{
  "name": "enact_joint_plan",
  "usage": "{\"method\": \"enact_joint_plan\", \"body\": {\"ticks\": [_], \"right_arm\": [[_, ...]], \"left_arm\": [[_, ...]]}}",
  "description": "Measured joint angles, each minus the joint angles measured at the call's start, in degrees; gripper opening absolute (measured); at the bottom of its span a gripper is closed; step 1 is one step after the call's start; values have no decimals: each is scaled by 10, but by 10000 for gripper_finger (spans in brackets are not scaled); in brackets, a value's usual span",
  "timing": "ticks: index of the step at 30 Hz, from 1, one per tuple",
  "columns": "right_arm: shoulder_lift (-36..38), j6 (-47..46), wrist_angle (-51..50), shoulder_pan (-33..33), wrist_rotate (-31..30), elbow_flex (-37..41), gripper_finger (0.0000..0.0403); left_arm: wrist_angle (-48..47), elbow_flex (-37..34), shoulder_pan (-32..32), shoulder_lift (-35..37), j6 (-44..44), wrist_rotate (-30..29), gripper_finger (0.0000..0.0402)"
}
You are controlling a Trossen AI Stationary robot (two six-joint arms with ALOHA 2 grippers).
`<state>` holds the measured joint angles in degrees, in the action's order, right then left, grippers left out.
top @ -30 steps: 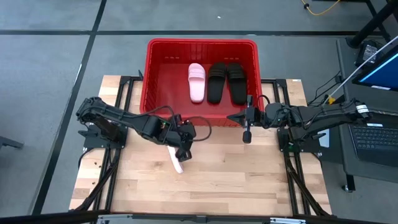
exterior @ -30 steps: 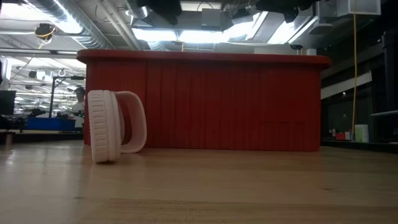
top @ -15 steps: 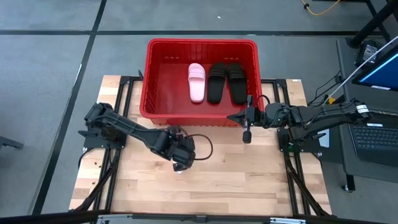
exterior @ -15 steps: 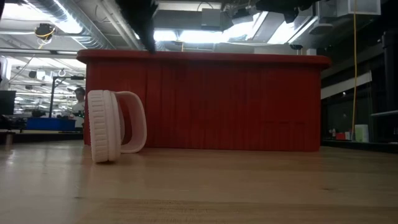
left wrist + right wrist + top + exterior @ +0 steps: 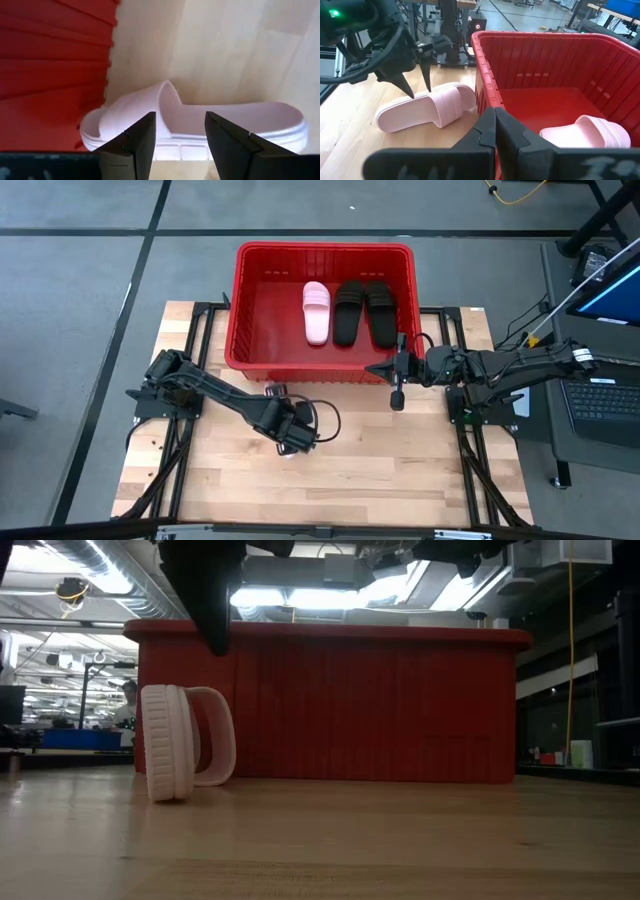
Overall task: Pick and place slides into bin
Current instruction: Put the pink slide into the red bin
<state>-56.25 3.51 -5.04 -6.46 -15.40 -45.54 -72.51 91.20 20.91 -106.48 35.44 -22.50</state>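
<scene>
One pale pink slide (image 5: 170,745) stands on its side edge on the wooden table, just before the red bin's (image 5: 250,280) near wall, with its strap facing right. My left gripper (image 5: 180,115) is open above it, fingers pointing down, with the fingertips (image 5: 412,94) close over its upper edge and not touching. In the high view the gripper (image 5: 292,440) hides most of this slide. Inside the bin lie one pink slide (image 5: 317,311) and two black slides (image 5: 349,311), side by side. My right gripper (image 5: 495,125) is shut and empty, hovering by the bin's near right corner (image 5: 397,385).
The bin's near wall (image 5: 350,700) stands right behind the slide. Bare wood table (image 5: 400,470) lies toward the near edge. A laptop (image 5: 605,395) sits beyond the table's right side. A person (image 5: 128,700) shows far off in the room.
My left gripper has gone toward the table's near edge and down, until it stands over the pink slide on the table. Its finger has come down into the low view. The slide has not moved.
</scene>
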Motion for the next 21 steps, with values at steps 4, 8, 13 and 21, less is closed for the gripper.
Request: {"method": "enact_joint_plan", "body": {"ticks": [4,8,13,21], "right_arm": [[0,0,0,0,0,0,6],[0,0,-1,0,0,0,6],[0,0,-9,0,0,0,6],[0,0,-9,0,0,0,6]], "left_arm": [[-3,0,0,0,-1,-48,164],[-6,0,-2,0,-3,-29,164],[-6,0,-2,0,-28,-14,164],[12,0,-16,0,-53,-5,164]]}}
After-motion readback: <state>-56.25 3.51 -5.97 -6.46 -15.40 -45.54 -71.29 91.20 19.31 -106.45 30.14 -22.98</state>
